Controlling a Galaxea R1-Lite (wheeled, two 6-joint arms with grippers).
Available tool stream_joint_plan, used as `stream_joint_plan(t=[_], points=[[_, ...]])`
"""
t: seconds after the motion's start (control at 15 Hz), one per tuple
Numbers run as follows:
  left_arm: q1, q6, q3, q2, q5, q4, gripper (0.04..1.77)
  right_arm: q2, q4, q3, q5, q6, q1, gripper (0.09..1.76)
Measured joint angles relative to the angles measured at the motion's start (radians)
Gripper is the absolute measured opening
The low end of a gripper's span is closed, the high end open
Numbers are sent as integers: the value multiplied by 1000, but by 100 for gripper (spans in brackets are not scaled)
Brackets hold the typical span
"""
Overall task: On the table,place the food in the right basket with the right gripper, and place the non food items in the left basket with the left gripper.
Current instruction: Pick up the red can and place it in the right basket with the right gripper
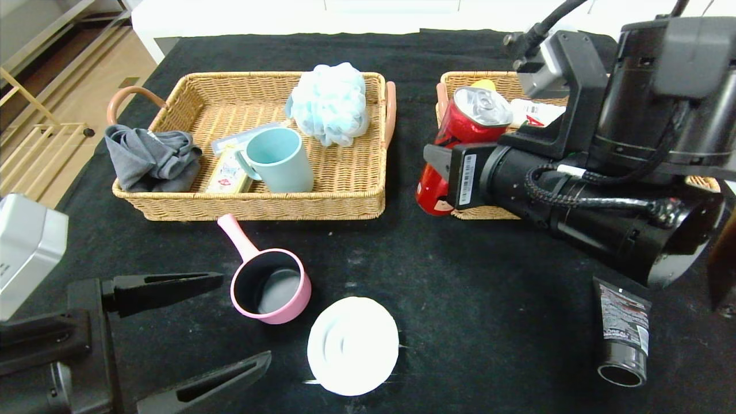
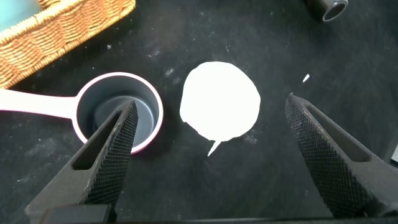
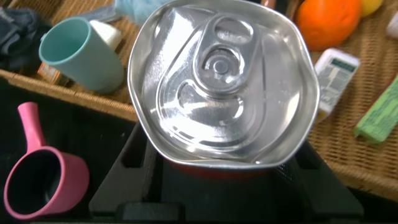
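Note:
My right gripper is shut on the red soda can, holding it tilted over the near left rim of the right basket; the can's silver top fills the right wrist view. A white drink carton and a green candy stick lie in that basket. My left gripper is open and empty just above the black table, its fingers either side of the white ridged disc, the left one over the pink pot. The black tube lies at the near right. The left basket stands behind the pot.
The left basket holds a teal mug, a blue bath sponge, a grey cloth and a small packet. An orange lies in the right basket. The table's left edge drops to the floor.

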Motion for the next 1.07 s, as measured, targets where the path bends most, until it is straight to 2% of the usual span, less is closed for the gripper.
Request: stream_joint_plan(t=[0.2, 0.47, 0.67, 1.07], points=[[5, 0, -1, 0, 0, 0, 172, -13, -1, -51, 1, -19, -73, 100], [10, 0, -2, -3, 0, 0, 172, -17, 16, -144, 42, -46, -243, 100], [10, 1, -2, -2, 0, 0, 172, -5, 12, -157, 72, -46, -369, 100], [9, 1, 0, 0, 0, 0, 172, 75, 5, -178, 70, -43, -483, 100]])
